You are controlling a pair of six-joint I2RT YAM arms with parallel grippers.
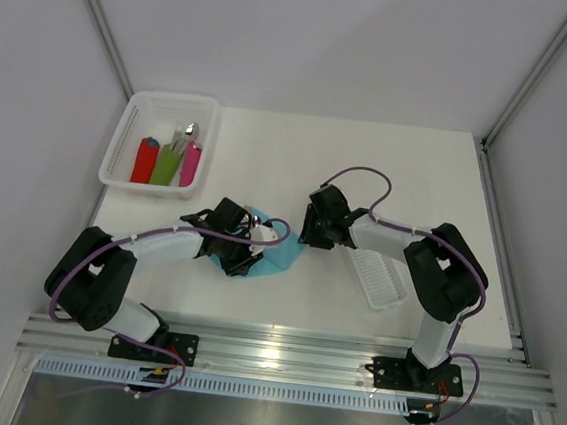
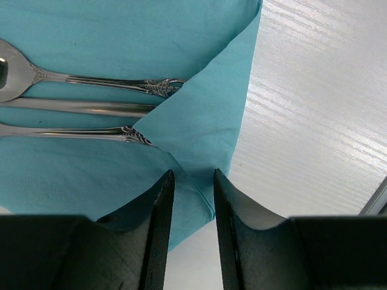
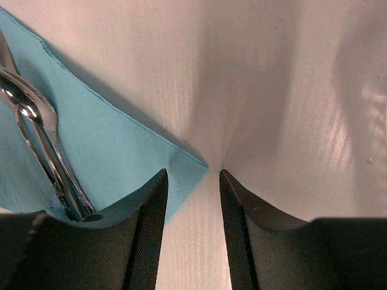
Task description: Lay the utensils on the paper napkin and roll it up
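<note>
Upper left, your basket [image 1: 119, 144] held three coloured rolls [image 1: 166, 166]; both arms' jaws stood slightly spread by the napkin [image 1: 281, 256].

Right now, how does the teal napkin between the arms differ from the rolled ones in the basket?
The paper napkin lies spread on the table with one corner folded over; the rolled napkins are tubes in the basket. It is teal; they are red, green and pink. Its utensils lie mostly uncovered; theirs show only silver tips. Both hold silver cutlery.
</note>
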